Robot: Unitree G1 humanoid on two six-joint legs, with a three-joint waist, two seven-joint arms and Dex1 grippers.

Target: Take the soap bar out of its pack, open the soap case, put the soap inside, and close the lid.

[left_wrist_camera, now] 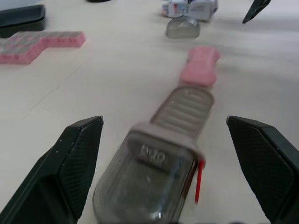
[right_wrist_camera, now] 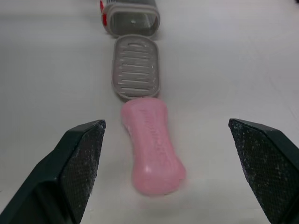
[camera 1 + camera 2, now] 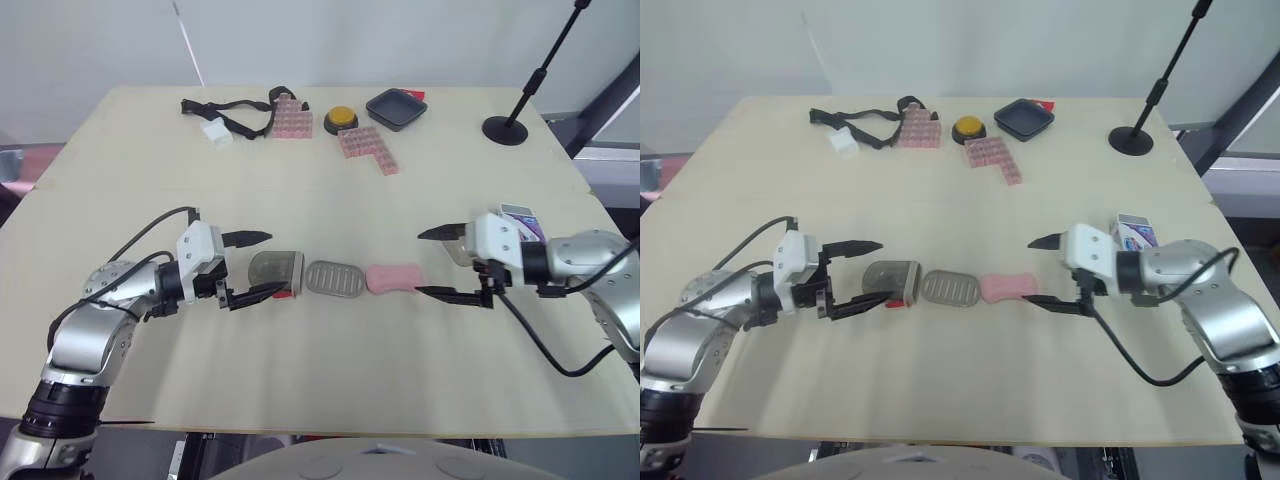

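Both spread, holding nothing: the left gripper (image 3: 275, 264) straddles the case cover (image 3: 277, 270), the right gripper (image 3: 419, 263) faces the pink soap bar (image 3: 394, 278), which lies on the bench (image 3: 320, 380) touching the case tray (image 3: 334, 279) at its 3 o'clock end

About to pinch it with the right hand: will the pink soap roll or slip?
Probably won't roll: the soap lies flat on the table. Its smooth, rounded faces may slip, so pinching the narrow waist seems safest. It looks solid, so likely stiff.
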